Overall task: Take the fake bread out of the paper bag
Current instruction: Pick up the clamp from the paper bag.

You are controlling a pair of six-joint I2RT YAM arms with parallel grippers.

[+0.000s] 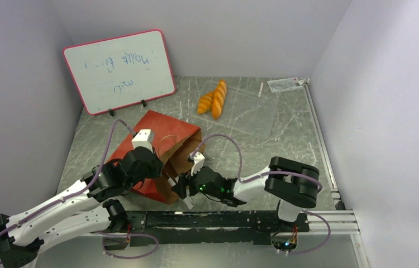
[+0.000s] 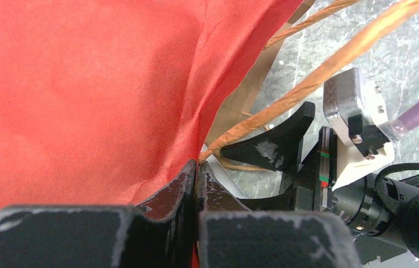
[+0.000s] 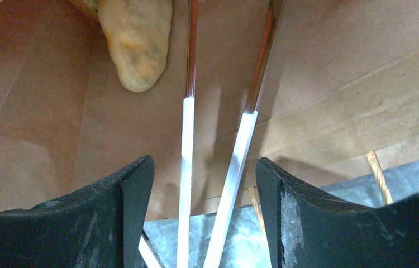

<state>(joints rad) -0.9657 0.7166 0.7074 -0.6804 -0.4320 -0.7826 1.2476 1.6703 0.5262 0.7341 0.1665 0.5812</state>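
The red paper bag [image 1: 165,131] lies on its side, its mouth toward my right arm. My left gripper [image 1: 160,167] is shut on the bag's rim [image 2: 84,95] beside a brown handle; its jaws [image 2: 198,167] press the red paper. My right gripper [image 1: 180,187] is at the bag's mouth, open. Long thin tweezers [image 3: 186,128] run between its fingers [image 3: 204,173] with gaps on both sides and reach into the brown inside [image 3: 319,72]. One pale golden fake bread [image 3: 136,42] lies deep in the bag, left of the tweezers' tips. Two orange loaves [image 1: 219,99] lie on the table behind the bag.
A pink-framed whiteboard [image 1: 119,70] leans at the back left. A clear plastic sheet [image 1: 252,111] lies beside the two loaves, with a small card [image 1: 282,85] at the back right. A metal rail [image 1: 322,139] runs along the table's right side. Walls close in on three sides.
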